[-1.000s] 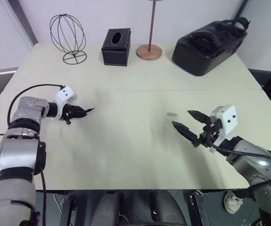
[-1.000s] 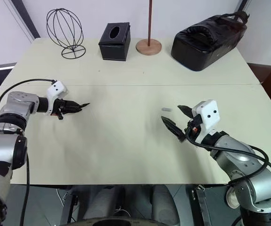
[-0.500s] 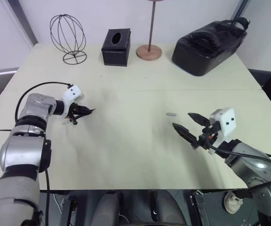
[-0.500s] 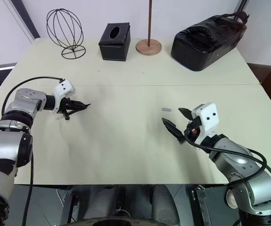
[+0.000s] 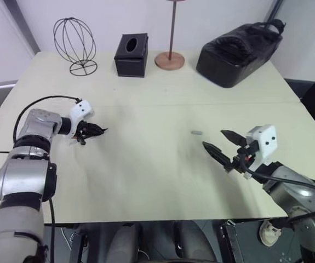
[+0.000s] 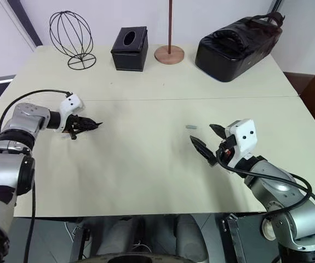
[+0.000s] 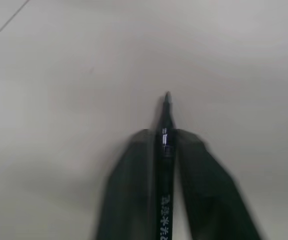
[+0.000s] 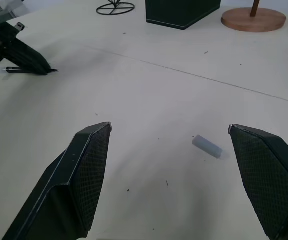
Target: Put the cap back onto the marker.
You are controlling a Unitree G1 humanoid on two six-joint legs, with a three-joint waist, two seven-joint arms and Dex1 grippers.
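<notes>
On the left side of the table (image 5: 146,181), the left gripper (image 5: 94,131) has the marker (image 7: 165,165) lying between its two fingers, which sit close on either side of the barrel; whether they are squeezing it or just bracketing it I cannot tell. The marker's bare tip pokes out past the fingertips, low over the tabletop and pointing toward the middle of the table. So the marker looks picked up or close to it, and it is uncapped.

Moving right, the cap (image 5: 196,132) lies on its side on the bare tabletop, well apart from the marker and touching nothing. Just beyond it, the right gripper (image 5: 221,142) hovers near with its fingers spread wide and empty, the cap lying ahead of the gap between them in the right wrist view.

By my reading, the task is at an early stage: the cap has not yet been grasped, and the two parts have not yet been brought together or pressed shut.

The surface is a pale, matte table with a faint seam running across it. Along its far edge, left to right, stand a wire ball-shaped frame (image 5: 74,45), a black tissue box (image 5: 131,55), a wooden pole on a round base (image 5: 170,59) and a black bag (image 5: 238,50). Behind is a plain light wall.
</notes>
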